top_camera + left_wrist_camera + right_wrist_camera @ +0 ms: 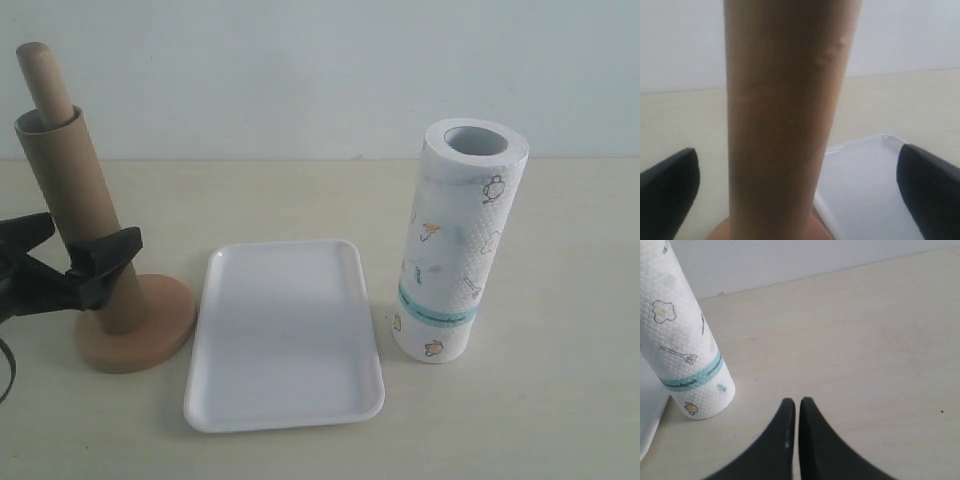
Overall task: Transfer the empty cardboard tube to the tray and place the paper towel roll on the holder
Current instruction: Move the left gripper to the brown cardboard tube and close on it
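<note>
The empty cardboard tube (70,190) stands slightly tilted over the holder's pole (42,75), whose rounded top pokes out above it. The holder's disc base (150,330) sits at the table's left. My left gripper (90,235) is open, with a black finger on each side of the tube's lower half. In the left wrist view the tube (785,125) takes up about half the gap of the left gripper (797,165), and both fingers stand clear of it. The white tray (285,330) lies empty in the middle. The paper towel roll (455,250) stands upright at the right. My right gripper (797,402) is shut and empty, near the roll (682,340).
A white wall closes off the back of the beige table. The tray's corner (865,185) lies just beside the holder's base (720,232). The tray's edge (647,410) also lies close beside the foot of the roll. The right gripper does not show in the exterior view.
</note>
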